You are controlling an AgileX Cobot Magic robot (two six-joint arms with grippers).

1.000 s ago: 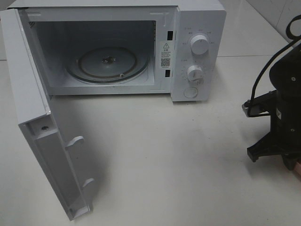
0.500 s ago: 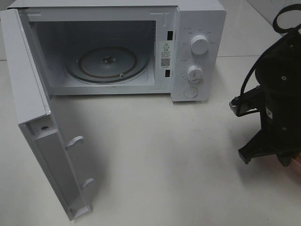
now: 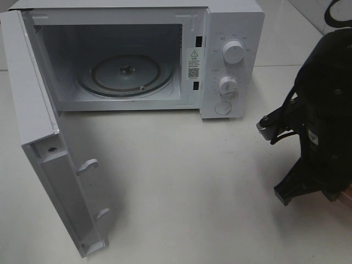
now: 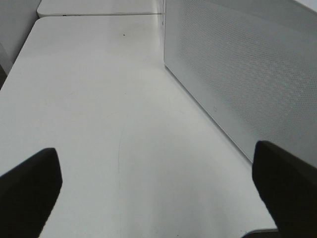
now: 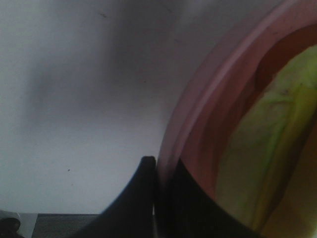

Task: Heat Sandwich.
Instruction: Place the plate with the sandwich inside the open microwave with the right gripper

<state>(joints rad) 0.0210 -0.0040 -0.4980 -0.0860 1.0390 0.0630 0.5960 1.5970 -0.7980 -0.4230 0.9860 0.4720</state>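
Tabletop (image 3: pixel 192 181) is plain matte white, with a joint line to a second slab (image 4: pixel 99 7) past the microwave (image 3: pixel 236 22). Microwave door (image 3: pixel 49 154) hangs wide open, glass turntable (image 3: pixel 124 74) visible inside. Left gripper (image 4: pixel 158 198) sits low over the table beside the microwave's perforated side, jaws spread wide. Right gripper (image 5: pixel 159 198) is at the table's right side, jaws pinched on the pink plate (image 5: pixel 208 99) rim. Sandwich (image 5: pixel 257 148) lies on that plate.

left claw (image 4: pixel 156 158): fingers wide apart | right claw (image 5: pixel 161 191): clamped on pink plate (image 5: pixel 205 94) rim
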